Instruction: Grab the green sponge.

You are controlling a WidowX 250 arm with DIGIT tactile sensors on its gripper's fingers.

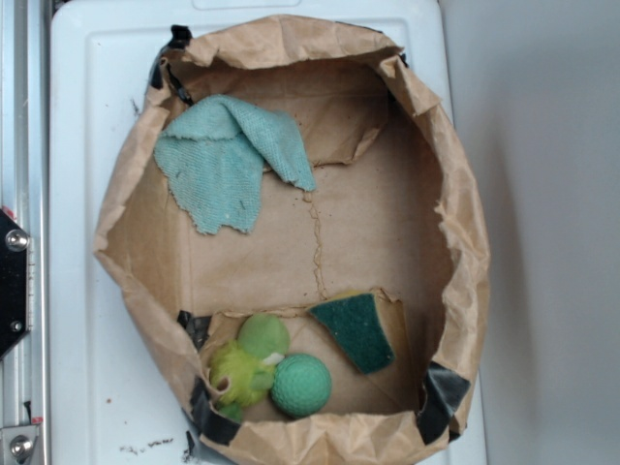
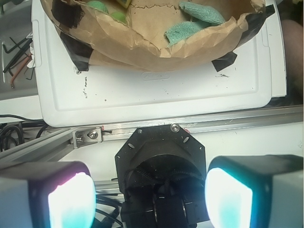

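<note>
Surface: a white plastic worktop (image 1: 82, 145) with a raised rim, metal rail (image 1: 21, 116) along one edge.
Container: a brown paper bag (image 1: 465, 223) rolled down into a shallow open basin, patched with black tape (image 1: 444, 392) at the corners; it sits on the white surface.
Green sponge (image 1: 356, 329): lies flat on the bag's floor near one end, dark green face up, a thin yellow edge showing along its top side; nothing touches it from above.
Green ball (image 1: 301, 385): round and dimpled, just beside the sponge, close but apart from it.
Soft toy (image 1: 244, 366): yellow-green, touching the ball on its other side.
Teal cloth (image 1: 228, 160): crumpled at the opposite end of the bag, well apart from the sponge, partly draped up the paper wall.
Gripper (image 2: 147, 199): seen only in the wrist view, released, its two pads (image 2: 71, 202) spread wide with nothing between them; it is outside the bag, above the rail, well away from the sponge.
Side clutter: hex keys (image 2: 14, 52) lie off the white surface.
</note>
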